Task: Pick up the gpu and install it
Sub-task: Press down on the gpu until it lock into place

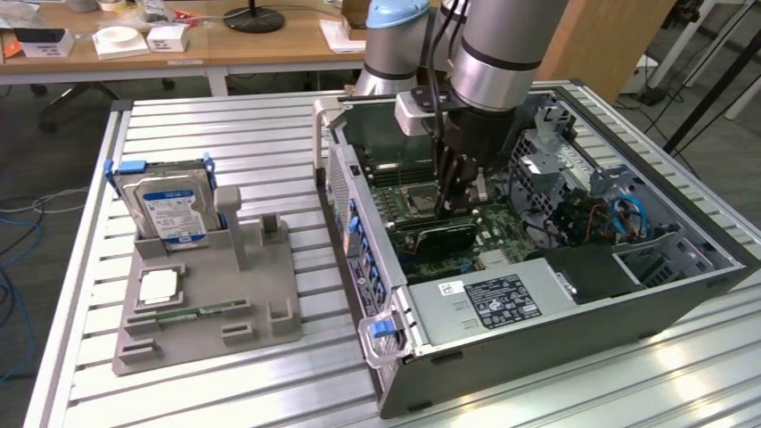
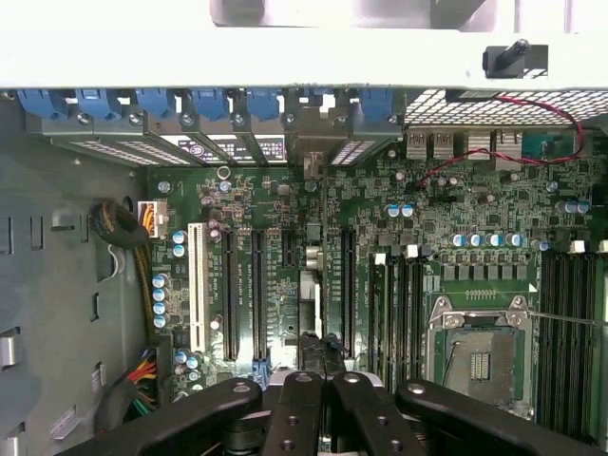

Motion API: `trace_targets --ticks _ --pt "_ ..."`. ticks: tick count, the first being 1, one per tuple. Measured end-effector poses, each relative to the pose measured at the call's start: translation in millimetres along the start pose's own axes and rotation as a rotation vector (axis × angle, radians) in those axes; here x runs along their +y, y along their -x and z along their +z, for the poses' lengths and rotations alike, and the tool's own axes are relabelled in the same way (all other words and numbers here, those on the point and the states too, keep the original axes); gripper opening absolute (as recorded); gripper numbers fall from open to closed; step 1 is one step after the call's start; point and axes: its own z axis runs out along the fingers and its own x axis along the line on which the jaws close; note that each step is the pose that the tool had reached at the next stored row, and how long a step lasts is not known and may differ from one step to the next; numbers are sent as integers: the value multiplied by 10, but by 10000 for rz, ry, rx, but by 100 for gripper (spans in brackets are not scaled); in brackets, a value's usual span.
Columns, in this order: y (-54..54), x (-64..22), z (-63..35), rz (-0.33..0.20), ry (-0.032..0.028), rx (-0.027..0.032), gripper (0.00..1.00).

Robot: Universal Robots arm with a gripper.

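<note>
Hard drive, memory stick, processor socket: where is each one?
Hard drive (image 1: 174,207), exterior view, on its blue-and-white label.
Memory stick (image 1: 191,314), exterior view, middle of the green strip.
Processor socket (image 2: 478,353), wrist view, centre of its opening.

Setup sits on a silver slatted aluminium table (image 1: 238,134), ribbed profiles running across, with glare on the slats down at about 5 o'clock. Behind it, up at 11 o'clock, there's a wooden desk (image 1: 214,45) with small white boxes (image 1: 131,40) and a black round lamp base (image 1: 255,18) on it. A wooden panel (image 1: 607,45) stands at 1 o'clock. Floor is grey carpet (image 1: 48,152), with blue cables (image 1: 14,241) trailing at 9 o'clock. Lighting looks like plain even office light.
</note>
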Motion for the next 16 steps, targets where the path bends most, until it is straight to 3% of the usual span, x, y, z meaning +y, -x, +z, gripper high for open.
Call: trace_targets --ticks 11,16 --pt "1 0 -23 -5 2 2 13" --pt "-1 -1 49 -6 -1 1 13"
